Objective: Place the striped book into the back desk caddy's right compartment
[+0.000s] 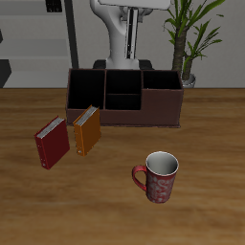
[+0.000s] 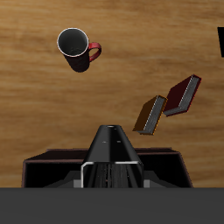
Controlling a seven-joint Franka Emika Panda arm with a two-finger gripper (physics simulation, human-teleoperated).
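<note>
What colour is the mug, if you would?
Red with a white rim, the mug shows best in the exterior view.

A front camera is looking down over the tabletop (image 1: 211, 144); the wrist camera is looking straight down, both sharing the mug (image 1: 159, 176) (image 2: 76, 47).

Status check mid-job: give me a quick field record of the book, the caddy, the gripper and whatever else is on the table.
held item: thin, dark gray and black striped book, apparently clamped in the gripper, above the caddy
target: long dark brown desk caddy at the table's back
right compartment: plain maroon front wall, looks empty
other books: plain red book and plain orange book, side by side before the caddy
mug: red mug, upright, nearer the table's front edge
placement: not yet done
</note>
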